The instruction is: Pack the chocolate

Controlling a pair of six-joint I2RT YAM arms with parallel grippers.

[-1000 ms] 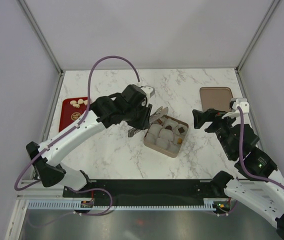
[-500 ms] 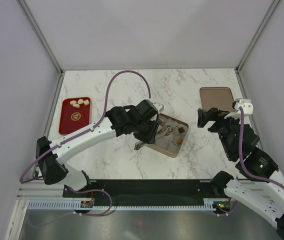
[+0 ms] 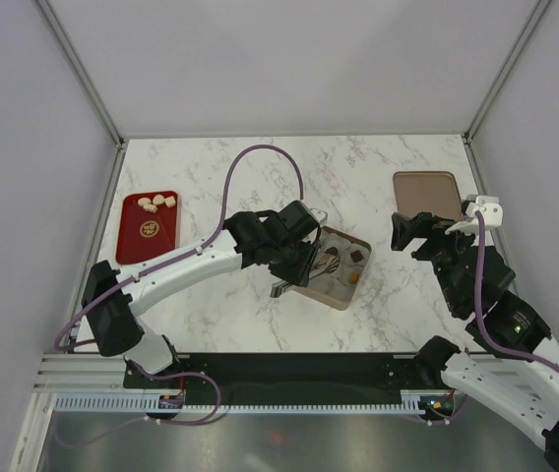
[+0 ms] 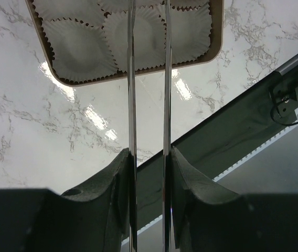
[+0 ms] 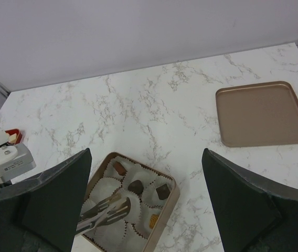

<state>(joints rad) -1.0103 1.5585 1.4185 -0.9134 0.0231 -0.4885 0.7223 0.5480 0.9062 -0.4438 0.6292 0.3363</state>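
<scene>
The square tan box (image 3: 344,299) lies mid-table with white paper cups (image 4: 81,44) in it. Dark brown chocolate pieces (image 5: 136,186) sit in the cups along its far side, and one orange-brown piece (image 5: 153,220) by the right wall. My left gripper (image 3: 294,258) is shut on metal tongs (image 5: 104,210), whose blades reach over the box's cups; a cream-tan piece shows between the tips. In the left wrist view the two blades run straight out from my left gripper (image 4: 149,153). My right gripper (image 3: 412,232) hangs open to the right of the box, holding nothing.
A red tray (image 3: 134,241) at the left edge carries several cream-tan chocolate pieces (image 3: 156,203). The tan lid (image 3: 424,192) lies flat at the back right, behind my right gripper. The black base rail runs along the near edge.
My left arm has carried the tongs rightward and nearer, from the box's far-left corner to over its cups. The right gripper has barely shifted.
</scene>
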